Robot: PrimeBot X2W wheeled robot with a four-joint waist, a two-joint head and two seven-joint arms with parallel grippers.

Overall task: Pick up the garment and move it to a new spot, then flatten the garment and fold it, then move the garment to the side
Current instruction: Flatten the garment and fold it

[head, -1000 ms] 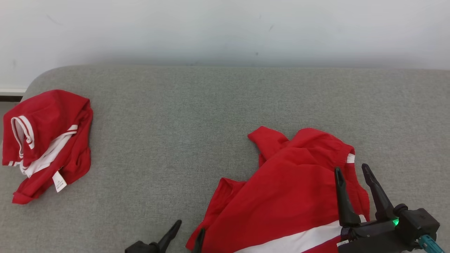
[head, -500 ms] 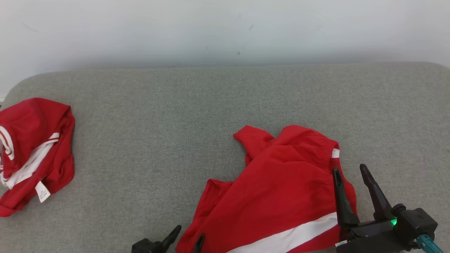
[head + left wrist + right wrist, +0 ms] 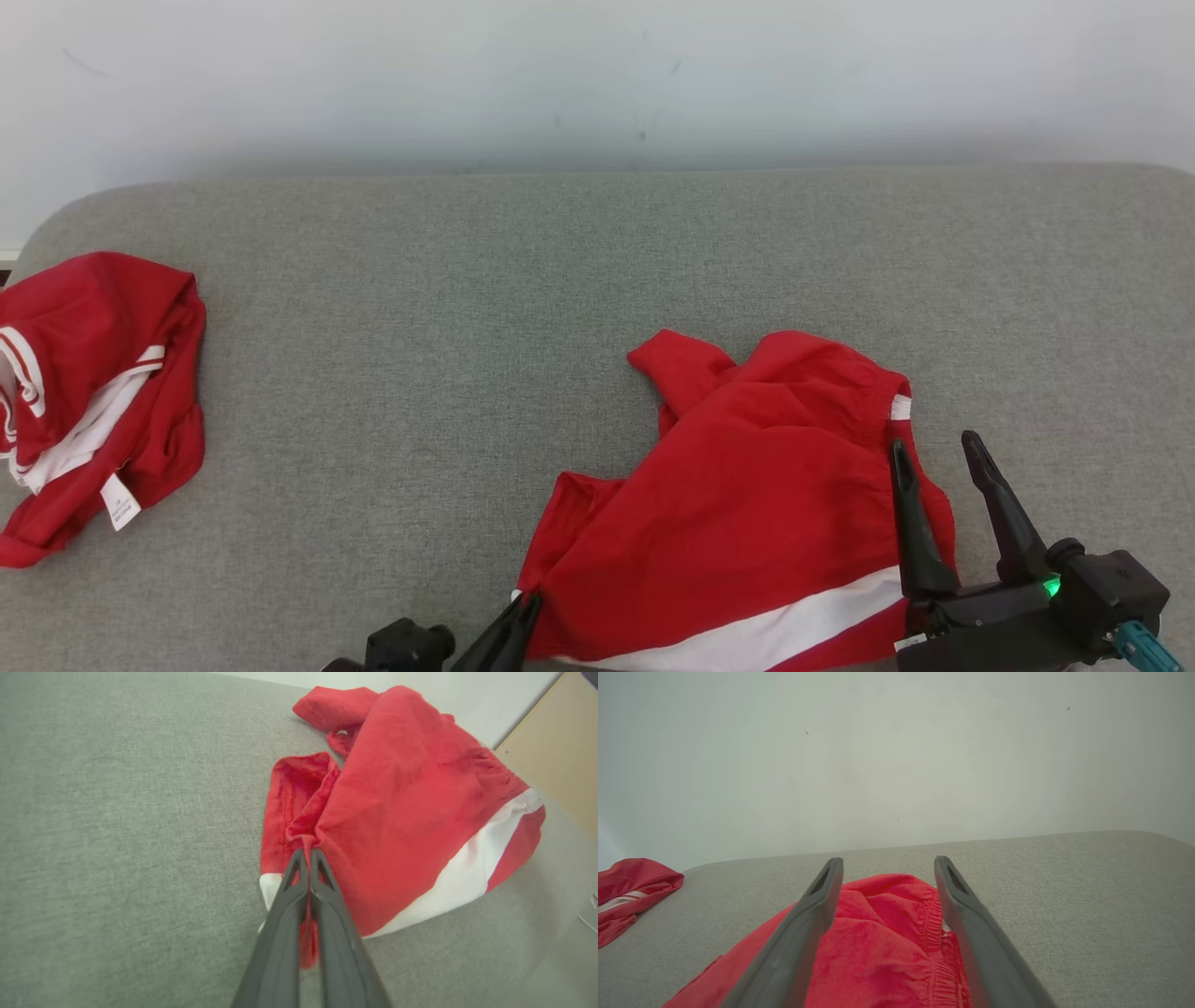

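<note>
L fingers are clenched on a pinch of red cloth at the garment's near-left corner, just by the white hem. From that pinch the garment spreads away up and to the right over the grey surface, long axis approx diagonal: near-left corner to far-right waistband. R fingers are spread wide w/ nothing held, at the garment's right edge. The waistband sits between them in the right wrist view; can't tell if they touch it. So the L arm has its corner and the R arm is nearer the waistband side, prob. the next grab before a lift. 2nd red garment lies well apart at far left.
</note>
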